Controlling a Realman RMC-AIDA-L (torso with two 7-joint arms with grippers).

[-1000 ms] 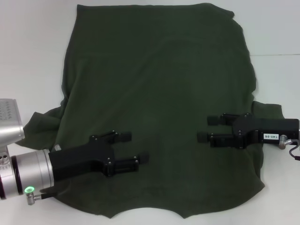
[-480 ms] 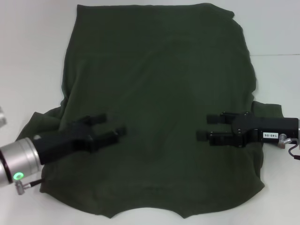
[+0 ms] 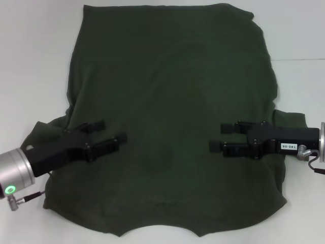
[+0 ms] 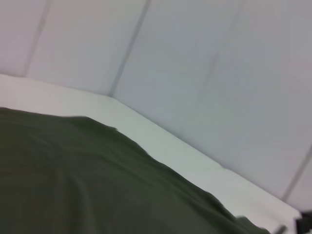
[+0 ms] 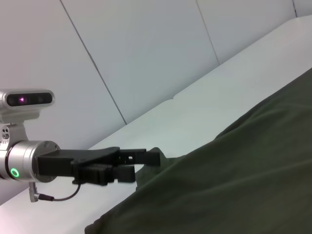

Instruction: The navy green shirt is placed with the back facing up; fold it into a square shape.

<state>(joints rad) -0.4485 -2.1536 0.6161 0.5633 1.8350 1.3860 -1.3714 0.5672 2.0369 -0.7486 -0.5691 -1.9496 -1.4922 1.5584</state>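
The navy green shirt [image 3: 172, 101] lies spread flat on the white table, plain back up, collar edge toward me. It also shows in the left wrist view [image 4: 87, 190] and the right wrist view [image 5: 239, 185]. My left gripper [image 3: 111, 131] is open and empty, low over the shirt near its left sleeve [image 3: 45, 134]. It also shows in the right wrist view [image 5: 139, 165]. My right gripper [image 3: 220, 136] is open and empty, over the shirt beside the right sleeve [image 3: 293, 119]. The two grippers point toward each other.
The white table [image 3: 35, 61] shows bare on both sides of the shirt and beyond its far hem. Pale wall panels [image 5: 146, 44] stand behind the table's far edge in both wrist views.
My left gripper has drawn back to the left and slightly away from me over the shirt, still open. My right gripper has crept a little leftward. The shirt has not moved.
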